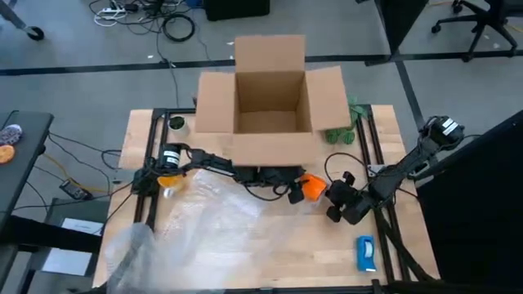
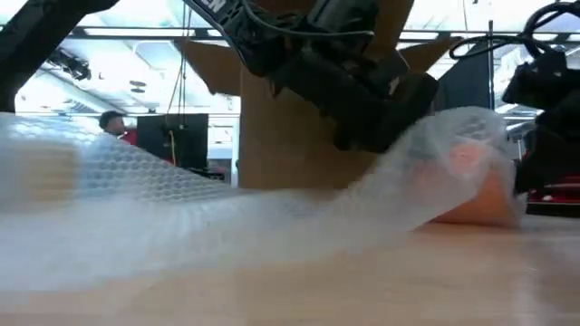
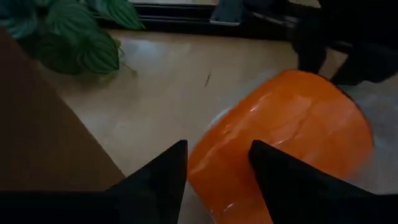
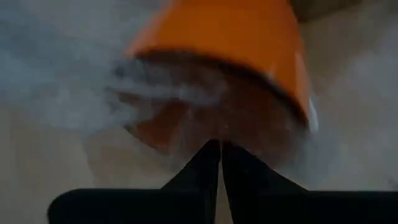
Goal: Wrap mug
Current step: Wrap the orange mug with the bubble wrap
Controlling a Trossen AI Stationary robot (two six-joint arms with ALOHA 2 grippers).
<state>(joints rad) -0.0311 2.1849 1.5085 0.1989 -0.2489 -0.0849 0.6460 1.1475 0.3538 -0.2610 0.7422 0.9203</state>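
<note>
Bubble wrap [image 2: 181,195] over orange mug [image 1: 311,187], between both tools.

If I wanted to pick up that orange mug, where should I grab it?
Probably across its round body, from above: the mug lies on its side under bubble wrap, open mouth toward the right gripper, so only its curved sides are free.

Open cardboard box [image 1: 272,102] sits just behind the left gripper [image 1: 292,192], flaps splayed out, taking up the far middle of the wooden table [image 1: 270,253]. Some green leafy plant thing [image 1: 341,131] is off beyond the right gripper [image 1: 331,194], next to the box's right flap. A flat blue-and-white object [image 1: 365,252] lies on the near side of the right gripper, by the table edge.
</note>
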